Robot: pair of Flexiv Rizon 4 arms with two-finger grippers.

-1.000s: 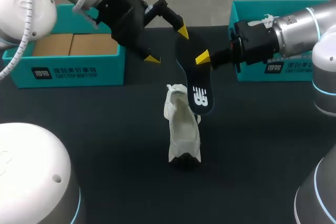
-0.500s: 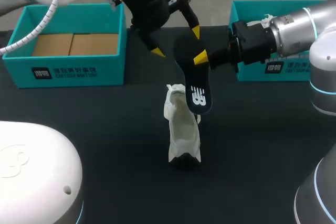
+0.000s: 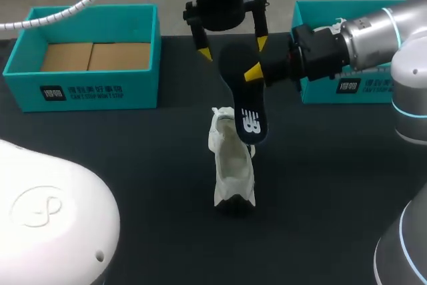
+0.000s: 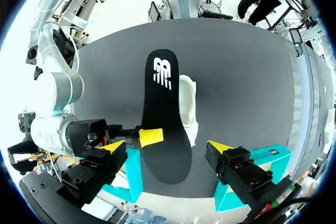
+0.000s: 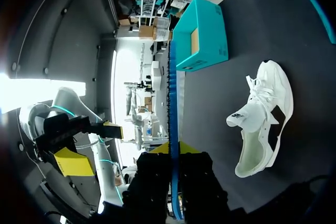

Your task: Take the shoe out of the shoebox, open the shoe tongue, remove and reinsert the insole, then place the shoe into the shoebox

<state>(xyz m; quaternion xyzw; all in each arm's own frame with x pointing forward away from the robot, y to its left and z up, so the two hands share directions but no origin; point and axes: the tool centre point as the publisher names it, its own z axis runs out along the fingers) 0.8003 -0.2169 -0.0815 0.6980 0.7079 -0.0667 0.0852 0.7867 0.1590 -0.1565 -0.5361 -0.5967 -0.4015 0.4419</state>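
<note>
A black insole point(image 3: 244, 98) hangs tilted above the table, and my right gripper point(image 3: 254, 72) is shut on its edge near the upper end. In the right wrist view the insole point(image 5: 173, 108) shows edge-on between the right gripper's point(image 5: 174, 149) fingers. My left gripper point(image 3: 231, 47) is open at the back middle, its yellow tips on either side of the insole's upper end. In the left wrist view the insole point(image 4: 163, 124) lies between the left gripper's point(image 4: 168, 147) spread fingers without touching them. The white shoe point(image 3: 233, 165) rests on the black table under the insole's lower end.
A teal shoebox point(image 3: 87, 88) with a cardboard floor stands at the back left. A second teal box point(image 3: 347, 88) stands at the back right, partly behind my right arm. The shoe point(image 5: 262, 119) has open tabletop around it.
My left gripper has swung from the left to the back middle and turned, so its tips now straddle the insole's upper end. The right gripper and insole have barely shifted.
</note>
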